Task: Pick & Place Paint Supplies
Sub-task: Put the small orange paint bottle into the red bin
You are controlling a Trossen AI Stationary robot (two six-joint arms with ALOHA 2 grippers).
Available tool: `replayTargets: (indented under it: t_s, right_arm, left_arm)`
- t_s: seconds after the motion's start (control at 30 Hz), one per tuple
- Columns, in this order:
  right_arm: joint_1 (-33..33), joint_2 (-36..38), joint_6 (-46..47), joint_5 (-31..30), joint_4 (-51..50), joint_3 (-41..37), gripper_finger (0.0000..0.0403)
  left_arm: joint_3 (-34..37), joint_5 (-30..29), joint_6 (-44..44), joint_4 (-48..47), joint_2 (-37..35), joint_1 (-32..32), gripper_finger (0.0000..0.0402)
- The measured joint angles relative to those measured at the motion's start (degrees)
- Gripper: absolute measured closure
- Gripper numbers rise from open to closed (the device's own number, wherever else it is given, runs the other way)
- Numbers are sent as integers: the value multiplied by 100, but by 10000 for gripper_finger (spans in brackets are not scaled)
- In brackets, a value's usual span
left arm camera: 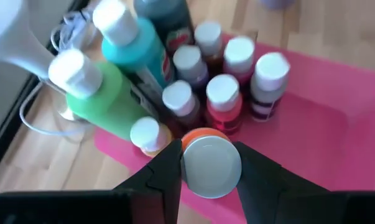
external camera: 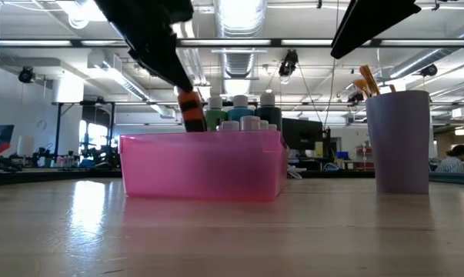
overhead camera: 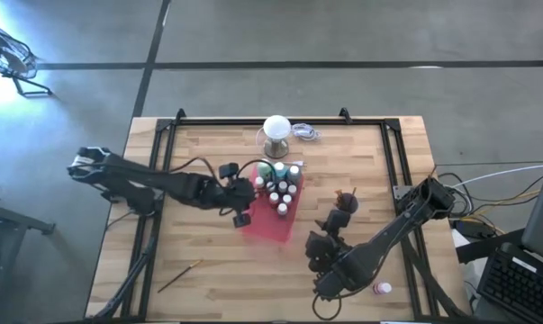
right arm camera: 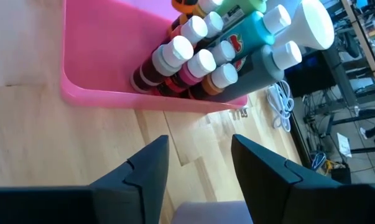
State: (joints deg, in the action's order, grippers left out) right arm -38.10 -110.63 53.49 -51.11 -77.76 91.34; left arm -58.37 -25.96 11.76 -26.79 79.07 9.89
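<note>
- A wooden surface point(overhead camera: 208, 261) seen from above, with two dark robot arms reaching in, one from the left edge and one from the right.
- Near the middle of the surface sits a flat pink tray point(overhead camera: 269, 223) holding a cluster of white-capped paint bottles point(overhead camera: 283, 191) standing upright, packed into the tray's far end.
- The left pincer point(left arm camera: 206, 163) is over the tray's left side, its two fingers closed on a small orange paint bottle point(left arm camera: 207, 160) with a white cap facing the wrist camera. In the low view this orange bottle point(external camera: 190, 109) hangs tilted just above the tray's rim.
- In the left wrist view the tray holds a larger teal bottle point(left arm camera: 136, 45), a green bottle point(left arm camera: 97, 93), and small bottles in purple, pink and brown. Labels show on the bottles, but no writing is readable.
- The right pincer point(right arm camera: 199, 163) hangs over the surface right of the tray, its fingers apart with nothing between them, just above the grey-purple cup point(external camera: 402, 141).
- That cup stands right of the tray, with brown-handled brushes point(external camera: 368, 80) upright in it.
- One thin brush point(overhead camera: 179, 274) lies near the front-left corner of the surface.
- A small pink bottle point(overhead camera: 381, 289) lies near the front-right corner.
- A white ball-topped clear stand point(overhead camera: 276, 133) sits by the far edge, just behind the tray, with a coiled white cable point(overhead camera: 304, 132) beside it.
</note>
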Motion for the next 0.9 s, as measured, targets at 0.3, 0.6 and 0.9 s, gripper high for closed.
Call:
replayTargets:
  t_s: [0.3, 0.6, 0.9]
  right_arm:
    - [5, 0, -2, 0, 11, -50, 251]
    - [12, 0, 7, 0, 15, -82, 267]
    - [14, 0, 11, 0, 37, -192, 283]
  left_arm:
    - [43, 473, 45, 17, 407, -363, 275]
    - [43, 610, 45, 181, 866, -624, 275]
    - [30, 843, -1, 486, 1178, -783, 275]
